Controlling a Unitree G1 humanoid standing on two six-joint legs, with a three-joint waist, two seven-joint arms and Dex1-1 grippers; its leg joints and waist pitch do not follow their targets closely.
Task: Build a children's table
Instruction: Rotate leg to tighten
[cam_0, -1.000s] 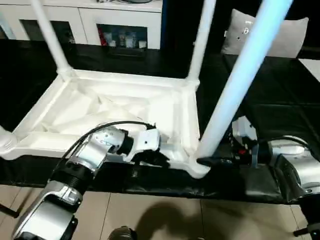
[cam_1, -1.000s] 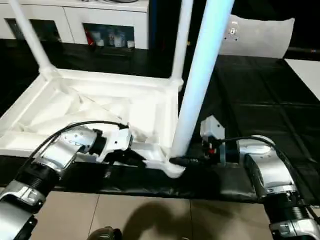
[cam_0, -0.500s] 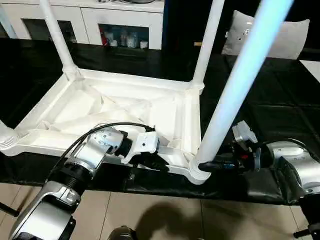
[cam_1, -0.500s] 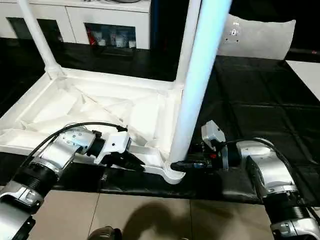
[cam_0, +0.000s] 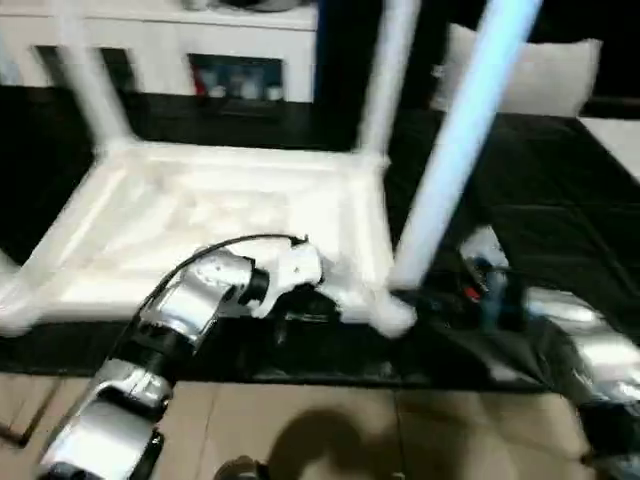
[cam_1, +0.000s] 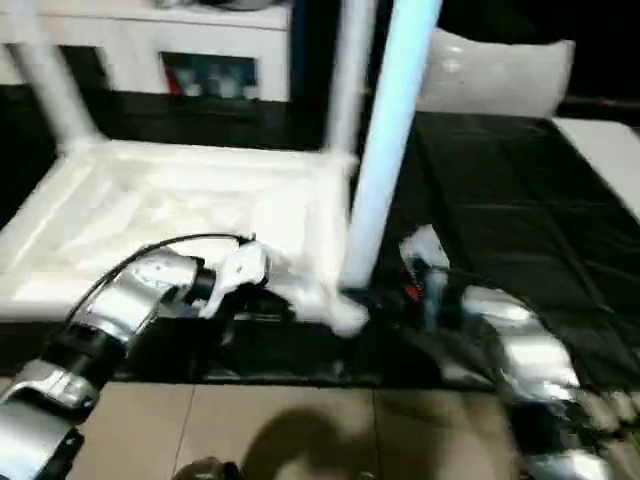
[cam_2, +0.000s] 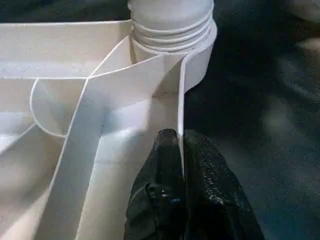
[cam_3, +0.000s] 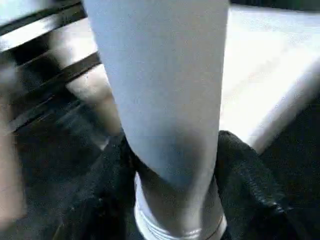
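White plastic table top (cam_0: 230, 215) lies upside down on the black work table (cam_0: 560, 200). The right gripper (cam_3: 170, 200) clasps the base of the near leg (cam_0: 450, 160), whose long axis rises steeply up and away from the corner socket (cam_0: 393, 312) just beside its fingers. The left gripper (cam_2: 182, 170), closer to the ribs, pinches the top's rim wall. A white cabinet (cam_0: 200, 50) stands beyond.

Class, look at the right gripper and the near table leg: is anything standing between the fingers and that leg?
Nothing visible does. The right gripper already has its black fingers on either side of the leg, low down by the corner socket. The left gripper pinches the tabletop's rim.
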